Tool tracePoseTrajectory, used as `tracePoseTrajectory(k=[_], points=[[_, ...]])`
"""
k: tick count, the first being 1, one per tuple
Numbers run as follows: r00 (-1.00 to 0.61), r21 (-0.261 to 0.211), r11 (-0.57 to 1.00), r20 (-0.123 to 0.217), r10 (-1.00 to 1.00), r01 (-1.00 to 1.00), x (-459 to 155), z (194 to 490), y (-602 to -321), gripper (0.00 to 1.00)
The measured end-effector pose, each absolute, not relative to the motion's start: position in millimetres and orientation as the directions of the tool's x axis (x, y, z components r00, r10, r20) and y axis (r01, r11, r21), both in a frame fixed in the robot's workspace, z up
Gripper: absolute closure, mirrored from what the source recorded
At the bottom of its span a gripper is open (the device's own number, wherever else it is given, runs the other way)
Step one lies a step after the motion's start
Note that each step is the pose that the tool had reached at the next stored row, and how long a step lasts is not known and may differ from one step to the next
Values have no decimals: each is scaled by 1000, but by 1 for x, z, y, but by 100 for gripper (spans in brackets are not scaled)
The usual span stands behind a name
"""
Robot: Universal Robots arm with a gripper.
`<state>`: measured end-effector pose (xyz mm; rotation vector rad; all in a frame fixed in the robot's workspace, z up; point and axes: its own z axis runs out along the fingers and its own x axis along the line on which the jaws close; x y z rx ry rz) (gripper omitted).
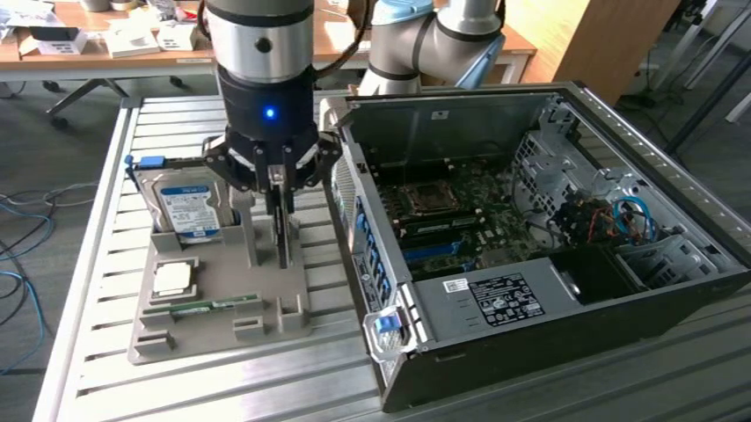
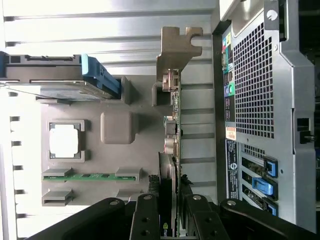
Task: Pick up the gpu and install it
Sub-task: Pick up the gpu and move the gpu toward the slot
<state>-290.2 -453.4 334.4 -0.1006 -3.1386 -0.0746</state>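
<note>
**Clerk:** First entry, nearest edge?
**Checker:** Slatted metal table. On it, toward the exterior view's left, one grey moulded holder with several pockets.

**Clerk:** Holder contents, near to far?
**Checker:** Nearest is a narrow green memory stick, standing on its long edge. Behind it is a square processor, flat in its recess. Along the holder's right side stands the gpu, on edge, its lower edge down at the holder and its silver bracket at the far end. In the far left pocket is a hard drive with a blue label, propped upright.

**Clerk:** End effector?
**Checker:** One gripper, hanging straight down from the arm over the holder. The jaws are drawn narrow, one on each face of the gpu, clamped on the card from above.

**Clerk:** To the exterior view's right?
**Checker:** One computer case, lying on its side with the open side up, just beside the holder. Its ported rear panel faces the holder. Inside are a motherboard, a power supply with a white label at the near end, and coloured cables at the right.

**Clerk:** Farthest?
**Checker:** A wooden desk carrying white boxes. Loose blue floor cables lie at the exterior view's left.
</note>
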Motion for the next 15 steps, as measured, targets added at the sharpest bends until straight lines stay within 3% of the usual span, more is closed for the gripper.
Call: tracePoseTrajectory(k=[15], points=[[-998,48,997,2,64,64,-290,401,-453,74]])
